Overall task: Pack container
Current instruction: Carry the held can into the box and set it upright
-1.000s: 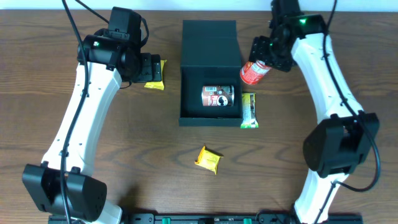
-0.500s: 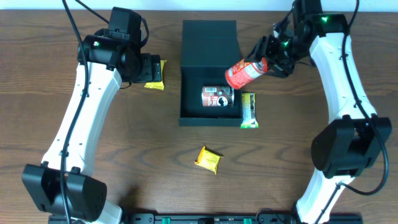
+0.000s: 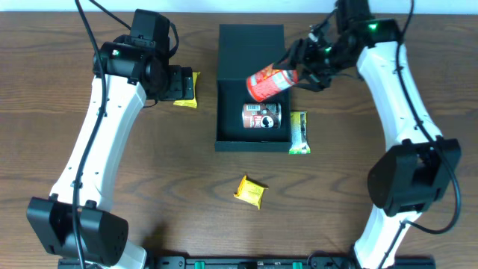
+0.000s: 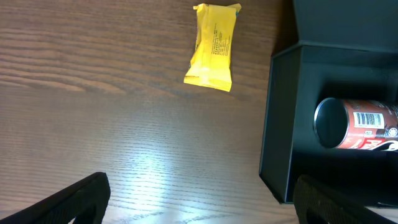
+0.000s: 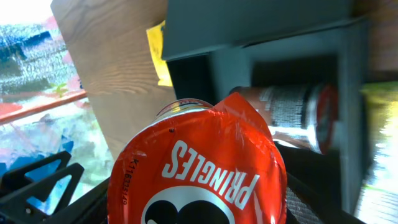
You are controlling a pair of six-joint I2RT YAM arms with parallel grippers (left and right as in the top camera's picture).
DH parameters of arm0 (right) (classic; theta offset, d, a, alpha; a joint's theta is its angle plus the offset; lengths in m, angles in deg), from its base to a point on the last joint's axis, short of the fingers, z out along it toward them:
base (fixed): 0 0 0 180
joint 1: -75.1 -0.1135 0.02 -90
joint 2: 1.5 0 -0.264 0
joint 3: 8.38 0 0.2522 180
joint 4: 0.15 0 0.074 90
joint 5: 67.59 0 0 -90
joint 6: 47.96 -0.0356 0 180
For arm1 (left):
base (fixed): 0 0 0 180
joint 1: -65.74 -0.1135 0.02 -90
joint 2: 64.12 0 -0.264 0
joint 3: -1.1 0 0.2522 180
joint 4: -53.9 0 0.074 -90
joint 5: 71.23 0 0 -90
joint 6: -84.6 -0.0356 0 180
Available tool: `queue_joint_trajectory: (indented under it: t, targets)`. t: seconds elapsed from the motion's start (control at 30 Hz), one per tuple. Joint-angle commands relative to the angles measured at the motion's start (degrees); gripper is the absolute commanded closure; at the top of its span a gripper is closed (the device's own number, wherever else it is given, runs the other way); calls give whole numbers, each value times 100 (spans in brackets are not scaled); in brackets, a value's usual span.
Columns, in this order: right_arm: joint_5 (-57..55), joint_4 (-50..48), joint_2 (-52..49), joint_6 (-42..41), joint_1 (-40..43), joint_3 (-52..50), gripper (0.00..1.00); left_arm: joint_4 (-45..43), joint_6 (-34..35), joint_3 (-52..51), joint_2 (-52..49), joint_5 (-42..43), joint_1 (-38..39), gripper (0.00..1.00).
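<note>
We have right hand (image 3: 302, 67) clamped on Pringles can (image 3: 269, 81), tilted over container (image 3: 219, 112) upper-centre, likely to lay beside brown can (image 3: 261, 116); left hand (image 4: 199, 196) wide open, empty.

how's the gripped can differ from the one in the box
The held can is bright red; the boxed can looks darker with a white panel. The held can hangs tilted in the right gripper over the container; the boxed can lies sideways inside. Both are similar-sized snack cans.
</note>
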Motion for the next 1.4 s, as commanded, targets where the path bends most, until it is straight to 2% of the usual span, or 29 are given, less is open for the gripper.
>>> queue_joint_trajectory:
  t: [0.0, 0.33, 0.47, 0.67, 0.8, 0.83, 0.97, 1.07, 1.1, 1.17, 1.2, 1.23, 1.37]
  targets:
    - [304, -417, 179, -605, -153, -446, 33, 44, -61, -2, -20, 31, -35, 4]
    - [879, -2465, 179, -1423, -74, -2201, 34, 90, -61, -2, -20, 31, -35, 5]
    - [951, -2835, 179, -1650, -31, -2402, 33, 87, -59, -2, -20, 31, -35, 5]
    - [914, -3008, 179, -1714, 7, -2402, 24, 94, -59, -2, -20, 31, -35, 5]
    - [907, -3069, 179, -1711, 85, -2402, 6, 136, -59, -2, -20, 31, -35, 5]
    - [905, -3088, 179, -1709, 107, -2402, 6, 140, -59, -2, -20, 31, -35, 5]
    - [979, -3309, 184, -1681, 146, -2400, 14, 162, -59, -2, -20, 31, -35, 5]
    - [1198, -3521, 197, -1687, 146, -2391, 30, 168, -59, -2, -20, 31, -35, 5]
    - [1325, -3598, 203, -1687, 144, -2391, 39, 170, -59, -2, -20, 31, -35, 4]
    - [1871, -3773, 205, -1687, 101, -2391, 79, 170, -59, -2, -20, 31, -35, 4]
    - [2094, -3834, 205, -1687, 59, -2391, 94, 170, -59, -2, -20, 31, -35, 5]
    - [2203, -3862, 205, -1687, 17, -2391, 99, 168, -59, -2, -20, 31, -35, 5]
    - [1895, -3930, 205, -1690, -223, -2391, 98, 173, -59, -2, -20, 31, -35, 5]
